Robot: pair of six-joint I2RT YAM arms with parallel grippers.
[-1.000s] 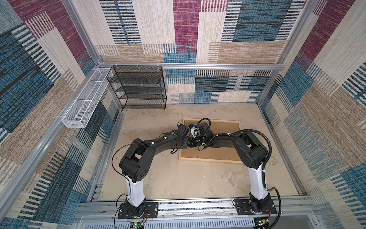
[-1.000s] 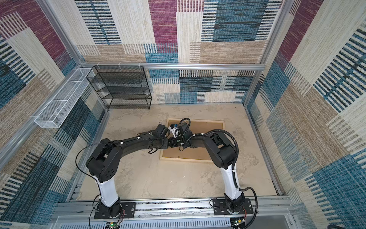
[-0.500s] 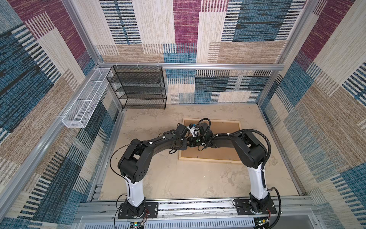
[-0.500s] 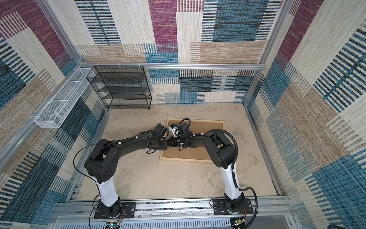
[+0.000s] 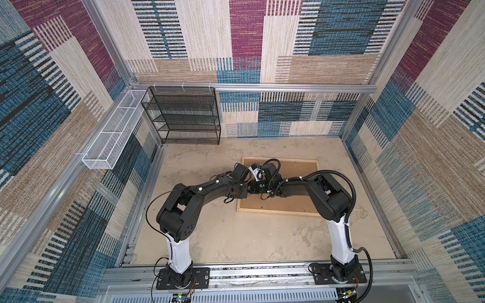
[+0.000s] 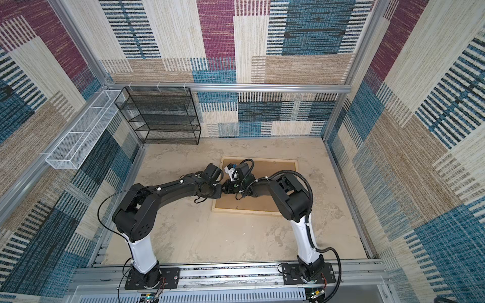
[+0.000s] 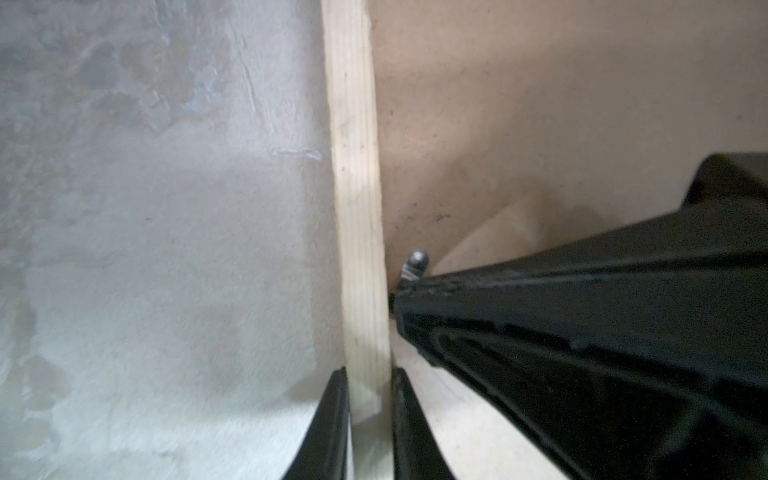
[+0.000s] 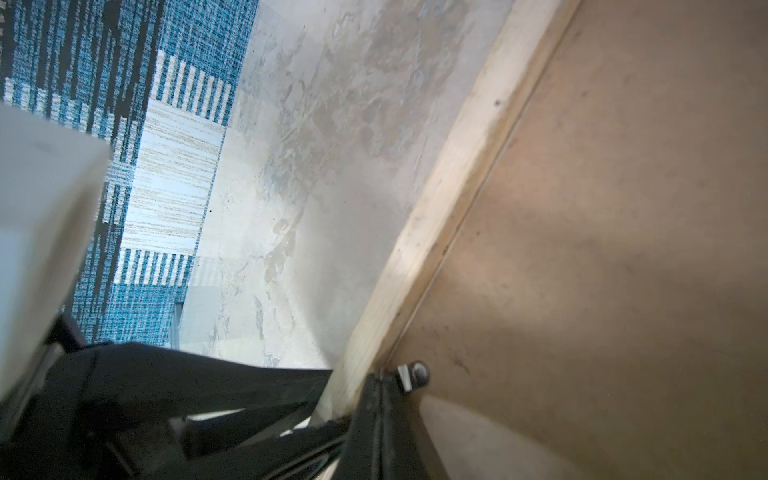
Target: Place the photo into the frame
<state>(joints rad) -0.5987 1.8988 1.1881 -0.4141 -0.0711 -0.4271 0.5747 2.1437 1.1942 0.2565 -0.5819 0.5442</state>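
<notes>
Right of centre, a pale wood rectangular picture frame [image 5: 275, 212] lies flat, back up. The left gripper [image 7: 368, 376] clamps its left rail. The right gripper [image 8: 376, 386], clenched, touches a small grey metal tab [image 7: 417, 259], grasp unclear. A brown backing board [image 5: 296, 170] covers the interior; the photo is not discernible. Arm poses are nearly unchanged from the earlier frames.

Walls [image 5: 246, 39] of patchwork woven carpet, blue, maroon, beige; mottled beige floor [image 5: 223, 236]; black wire-mesh shelf rack [image 5: 183, 115] against back wall; white mesh wall basket [image 5: 112, 133].

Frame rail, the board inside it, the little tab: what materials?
Frame rail: pale softwood, looks raw and matte; straight grain lines run along it.
Board: brown fibreboard or hardboard, likely; flat, speckled, no grain.
Tab: grey metal, probably; dull sheen, rounded end.
</notes>
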